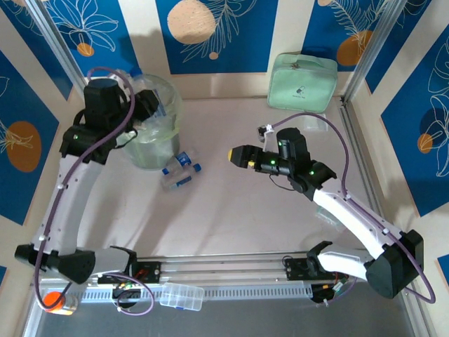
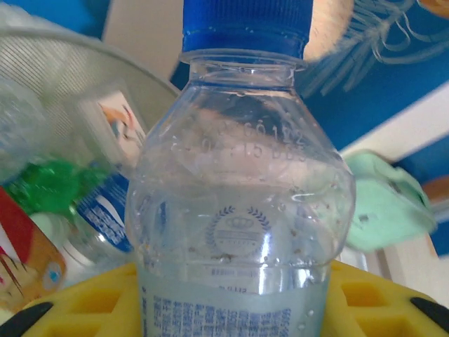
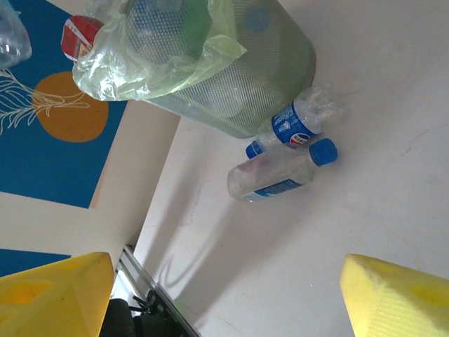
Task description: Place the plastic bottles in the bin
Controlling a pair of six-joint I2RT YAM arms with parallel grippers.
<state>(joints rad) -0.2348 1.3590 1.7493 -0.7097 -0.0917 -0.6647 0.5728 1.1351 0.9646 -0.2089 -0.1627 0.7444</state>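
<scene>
The left gripper point(image 2: 231, 319) is closed on a clear bottle point(image 2: 238, 210). The left wrist view shows this close up: yellow fingers point(image 2: 372, 298) sit on either side of the bottle's lower body, and its blue cap point(image 2: 245, 24) points up the frame. To the left in that view is the bin point(image 2: 77, 67), with a green bottle point(image 2: 49, 186) and a blue-labelled bottle point(image 2: 105, 210) showing inside it.

The top view gives the layout instead. The left arm extends to the bin at the far left of the bench point(image 1: 245, 225), with its wrist over the rim and hiding most of the held bottle. I cannot tell whether that bottle is over the opening or just beside the rim.

The right gripper point(image 1: 233, 156) hangs over the middle of the bench with its jaws wide apart and nothing between them, well apart from the bin. Its wrist view looks along the bench to the bin's side, where a pale green plastic bag point(image 3: 161, 63) spills over the rim. A crumpled bottle point(image 3: 298, 125) with a blue, red and white label lies just beside the bin's wall. A flattened bottle point(image 3: 277, 174) with a blue cap lies alongside it, a little further out. In the top view these two are only small shapes on the bench by the bin.

The top view also shows a mint-green pouch point(image 1: 303, 83) against the far wall and a clear lidded box point(image 1: 182, 297) at the near edge between the arm bases
</scene>
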